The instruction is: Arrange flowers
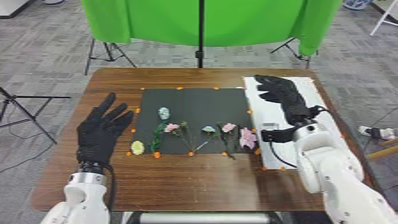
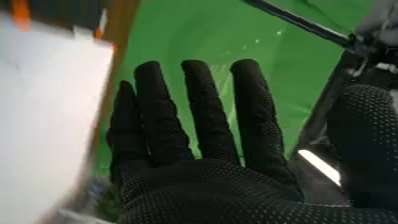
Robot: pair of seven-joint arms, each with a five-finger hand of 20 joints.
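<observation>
My left robot hand (image 1: 99, 131), in black fabric, is released, its fingers straight and spread by the counter's left edge. My right robot hand (image 1: 282, 94) is released too, over the smooth white board (image 1: 272, 117) along the right edge; the right wrist view shows its slim, straight fingers (image 2: 211, 105) and fine dotted glove texture against a smooth green cloth (image 2: 226, 35).

The counter (image 1: 204, 185) is brown, grained wood. A flat, matte black mat (image 1: 191, 102) lies in its middle, edged with small orange pieces. The flowers are on the mat's near part: a pale ruffled bloom (image 1: 163, 113) farthest from the near edge, a pink bloom (image 1: 171, 128) just nearer, an oval, pale yellow bloom (image 1: 137, 147) at the mat's near left corner, then a small light blue bloom (image 1: 209, 129), a rounded pink one (image 1: 228, 127) and a pointed-petaled pink one (image 1: 248, 138) at the mat's right edge. Thin green stems run toward the near edge.
</observation>
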